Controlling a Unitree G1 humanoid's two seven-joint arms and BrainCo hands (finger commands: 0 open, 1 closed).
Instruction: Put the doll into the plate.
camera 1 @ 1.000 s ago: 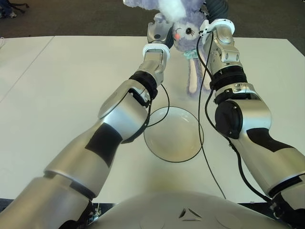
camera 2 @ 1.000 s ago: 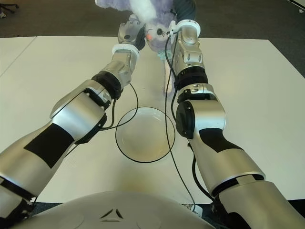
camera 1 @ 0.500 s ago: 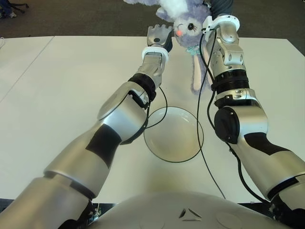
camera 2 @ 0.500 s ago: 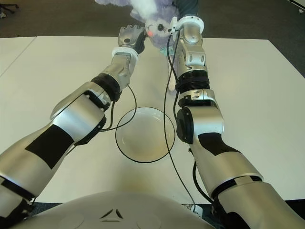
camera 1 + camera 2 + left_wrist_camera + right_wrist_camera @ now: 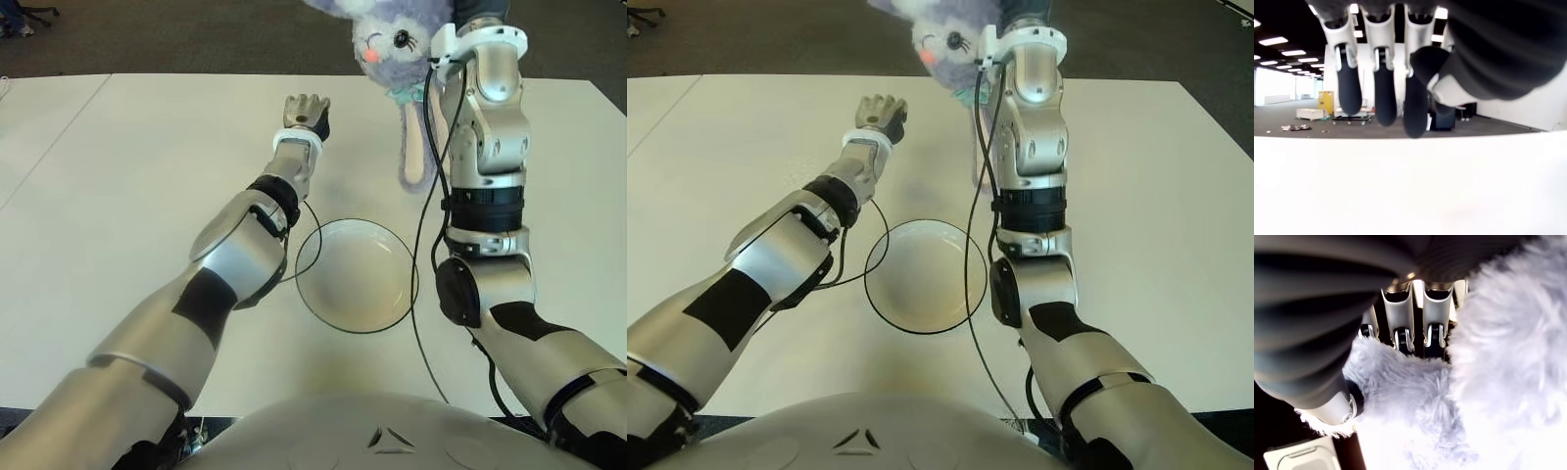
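White desk (image 5: 118,176), dark floor behind. Right hand (image 5: 1415,340) grips the fuzzy purple doll (image 5: 387,44) up high at the far edge, well beyond the plate (image 5: 357,275). Left hand (image 5: 304,110) hangs half-closed and empty, far-left of it. Dangling ears could snag cables or miss the plate.

Raised doll (image 5: 948,34) beyond the empty plate (image 5: 884,311).
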